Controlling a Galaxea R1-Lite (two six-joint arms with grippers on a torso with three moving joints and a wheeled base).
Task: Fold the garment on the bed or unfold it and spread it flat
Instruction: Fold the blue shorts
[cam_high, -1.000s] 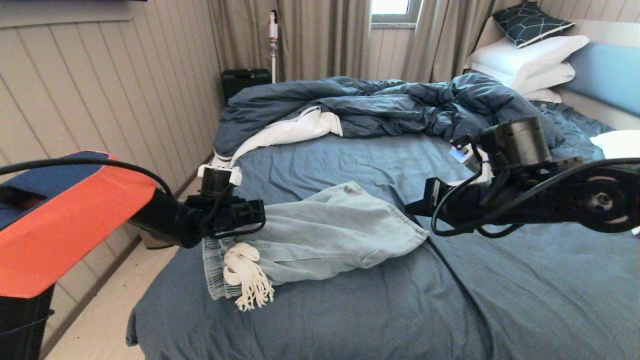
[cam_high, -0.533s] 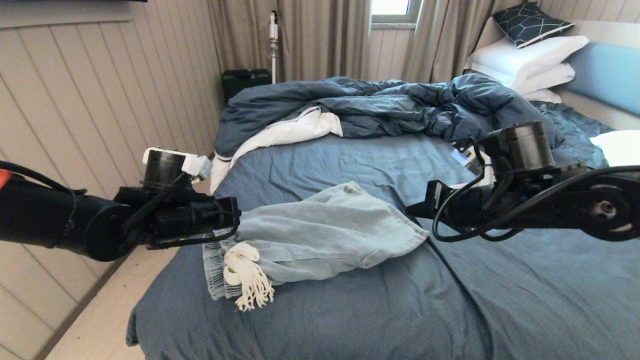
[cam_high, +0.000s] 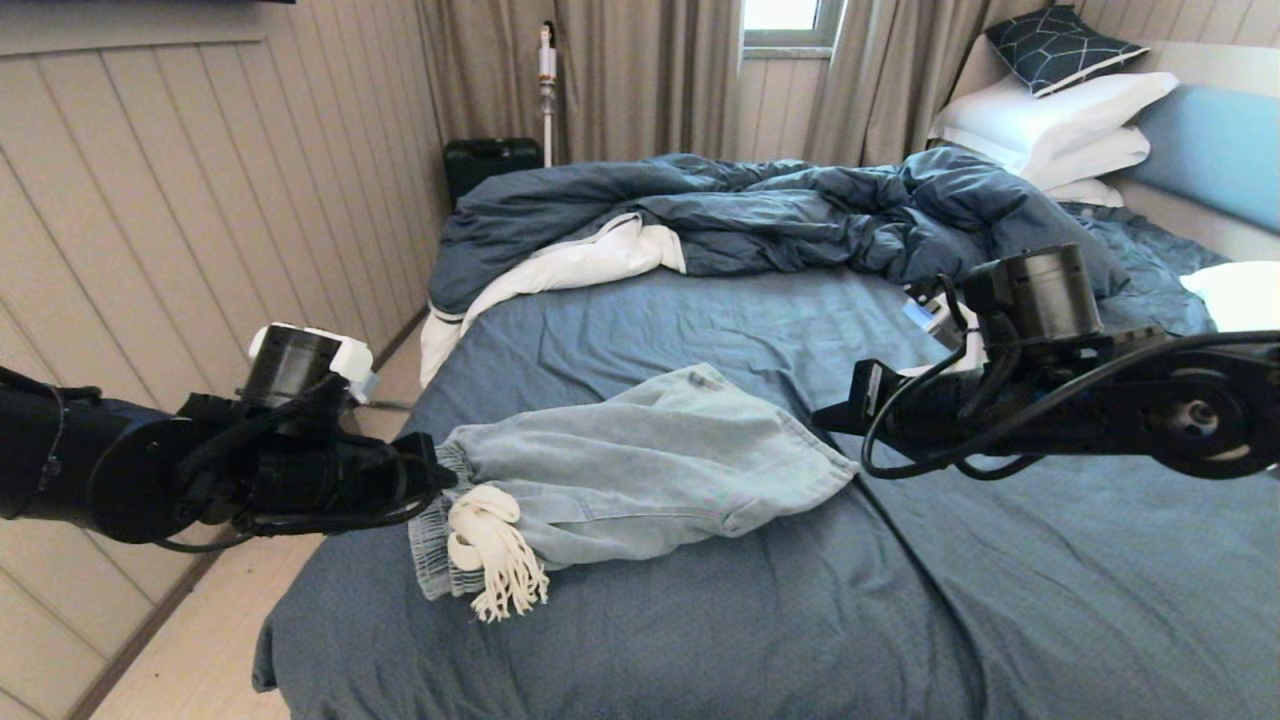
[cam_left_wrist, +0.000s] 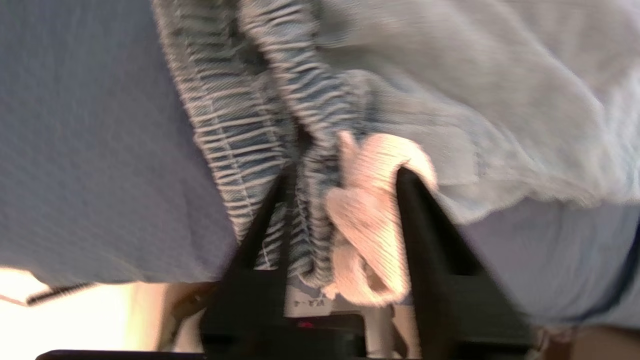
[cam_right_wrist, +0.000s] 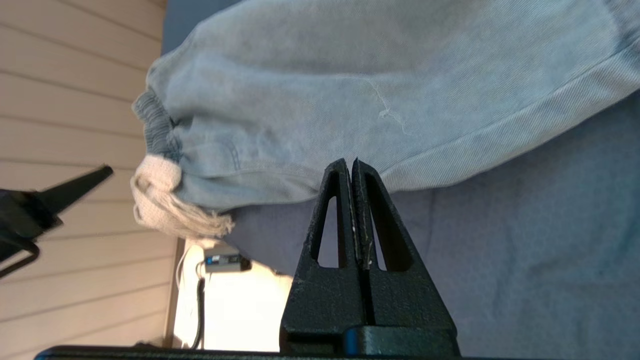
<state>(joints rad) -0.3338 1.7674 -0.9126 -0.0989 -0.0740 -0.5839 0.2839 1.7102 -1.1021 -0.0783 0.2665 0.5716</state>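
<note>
The garment (cam_high: 640, 460), pale denim shorts, lies folded over on the bed (cam_high: 700, 620) with its gathered waistband at the left and its white tasselled drawstring (cam_high: 490, 550) bunched on top. My left gripper (cam_high: 445, 478) is at the waistband's edge. In the left wrist view it (cam_left_wrist: 346, 172) stands open, the waistband (cam_left_wrist: 250, 100) and drawstring (cam_left_wrist: 370, 200) lying loosely between its fingers. My right gripper (cam_high: 820, 415) hovers by the shorts' right leg hem; it (cam_right_wrist: 351, 162) is shut and empty just above the garment (cam_right_wrist: 350, 75).
A rumpled dark blue duvet (cam_high: 750, 210) fills the far half of the bed, with white pillows (cam_high: 1050, 120) at the headboard. The panelled wall and bare floor (cam_high: 230, 620) run along the bed's left edge. A black case (cam_high: 490, 160) stands by the curtains.
My left gripper has drawn back to the left and its jaws have parted. The waistband has stayed on the sheet. The right arm has barely moved.
</note>
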